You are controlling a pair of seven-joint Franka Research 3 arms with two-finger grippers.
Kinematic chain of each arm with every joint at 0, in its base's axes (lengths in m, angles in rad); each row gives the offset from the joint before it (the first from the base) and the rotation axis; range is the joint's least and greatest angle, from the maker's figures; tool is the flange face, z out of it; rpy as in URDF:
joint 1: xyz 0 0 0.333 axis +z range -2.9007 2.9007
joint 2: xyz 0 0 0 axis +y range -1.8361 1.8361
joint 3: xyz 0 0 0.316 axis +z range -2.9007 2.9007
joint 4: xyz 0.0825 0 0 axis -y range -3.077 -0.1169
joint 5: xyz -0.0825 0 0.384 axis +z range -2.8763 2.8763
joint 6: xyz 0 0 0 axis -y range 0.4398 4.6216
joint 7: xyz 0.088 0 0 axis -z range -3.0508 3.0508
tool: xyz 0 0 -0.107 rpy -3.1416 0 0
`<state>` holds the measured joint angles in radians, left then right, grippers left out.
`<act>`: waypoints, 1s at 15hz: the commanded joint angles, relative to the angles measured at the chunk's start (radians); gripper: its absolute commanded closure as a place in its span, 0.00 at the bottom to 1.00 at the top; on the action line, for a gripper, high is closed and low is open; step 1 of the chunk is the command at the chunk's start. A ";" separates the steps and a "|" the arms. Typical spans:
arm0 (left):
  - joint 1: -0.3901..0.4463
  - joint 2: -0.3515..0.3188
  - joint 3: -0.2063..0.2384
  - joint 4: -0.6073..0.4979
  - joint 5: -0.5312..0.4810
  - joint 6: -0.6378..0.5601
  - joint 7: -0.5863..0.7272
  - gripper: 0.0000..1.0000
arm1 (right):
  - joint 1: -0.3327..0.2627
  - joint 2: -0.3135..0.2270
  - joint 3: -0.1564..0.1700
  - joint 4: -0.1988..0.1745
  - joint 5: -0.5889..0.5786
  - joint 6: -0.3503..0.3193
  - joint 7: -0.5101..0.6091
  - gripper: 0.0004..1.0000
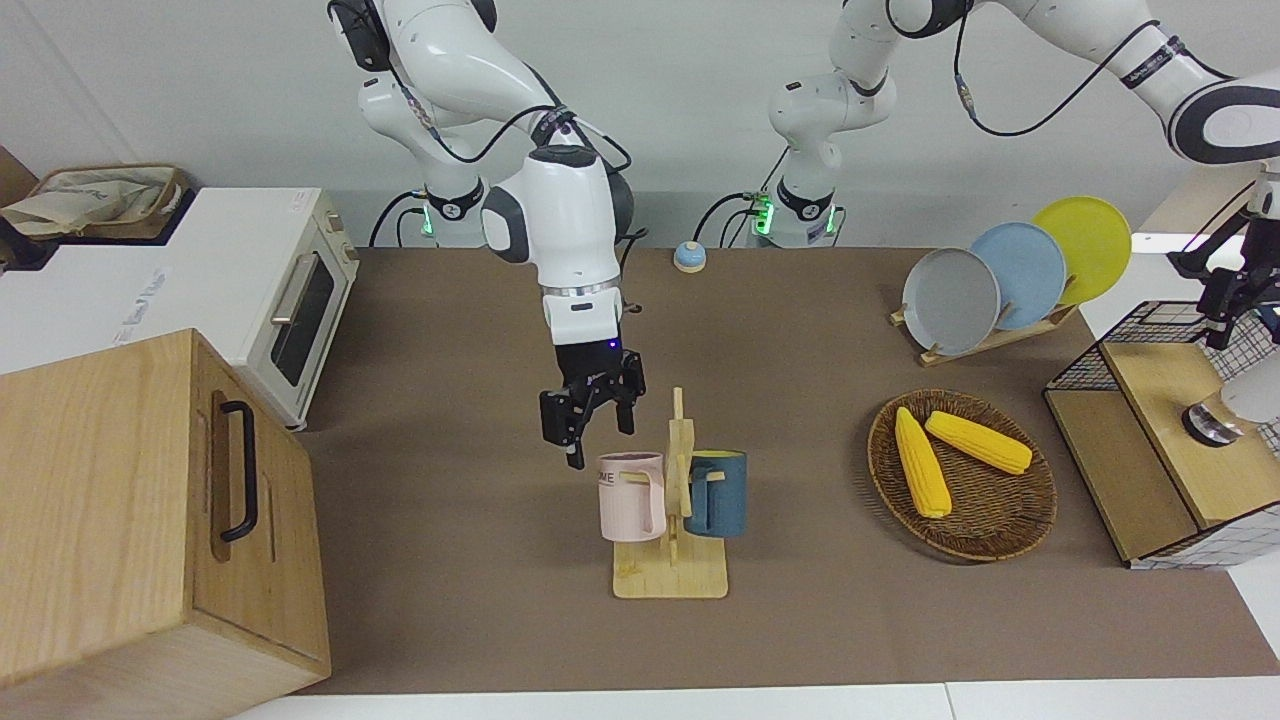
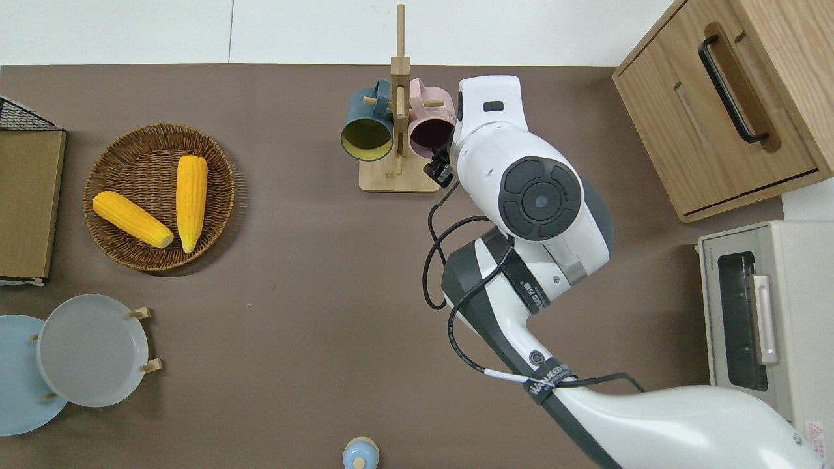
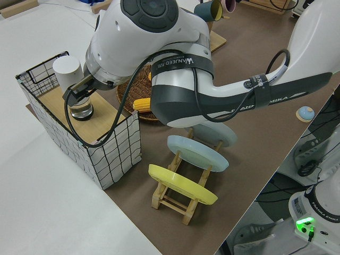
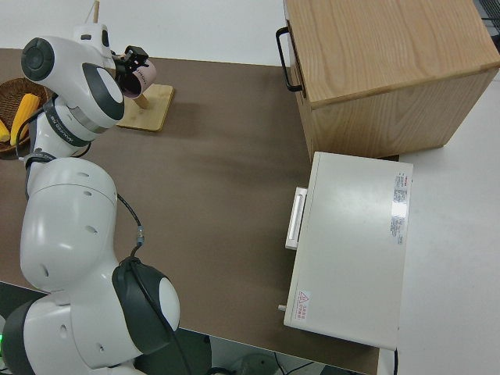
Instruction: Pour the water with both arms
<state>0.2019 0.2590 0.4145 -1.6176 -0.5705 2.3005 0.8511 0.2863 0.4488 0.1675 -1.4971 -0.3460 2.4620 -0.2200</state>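
Note:
My right gripper (image 1: 598,432) hangs open just beside the rim of a pink mug (image 1: 631,496), on the side nearer to the robots. The pink mug and a dark blue mug (image 1: 716,492) hang on a wooden mug rack (image 1: 671,575); in the overhead view the right arm hides most of that gripper (image 2: 440,170), and the pink mug (image 2: 427,130) shows beside it. My left gripper (image 3: 79,94) is low over a white cylinder (image 3: 66,71) with a clear lower part inside a wire basket (image 3: 114,143). No water shows.
A wicker tray (image 1: 1000,535) holds two corn cobs between the rack and the basket. A plate rack (image 1: 985,335) with three plates, a toaster oven (image 1: 300,300), a wooden cabinet (image 1: 150,520) and a small blue bell (image 1: 689,256) stand around the brown mat.

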 commanded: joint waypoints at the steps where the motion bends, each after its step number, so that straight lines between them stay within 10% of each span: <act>1: 0.004 0.058 -0.009 -0.001 -0.104 0.098 0.060 0.01 | 0.007 0.034 -0.010 0.028 -0.041 0.026 -0.007 0.11; 15: 0.017 0.128 -0.025 0.038 -0.285 0.157 0.246 0.01 | 0.034 0.074 -0.039 0.070 -0.073 0.025 -0.007 0.53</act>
<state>0.2048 0.3674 0.3999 -1.6023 -0.8287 2.4429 1.0666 0.3076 0.4983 0.1333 -1.4595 -0.3979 2.4774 -0.2204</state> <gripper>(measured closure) 0.009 0.480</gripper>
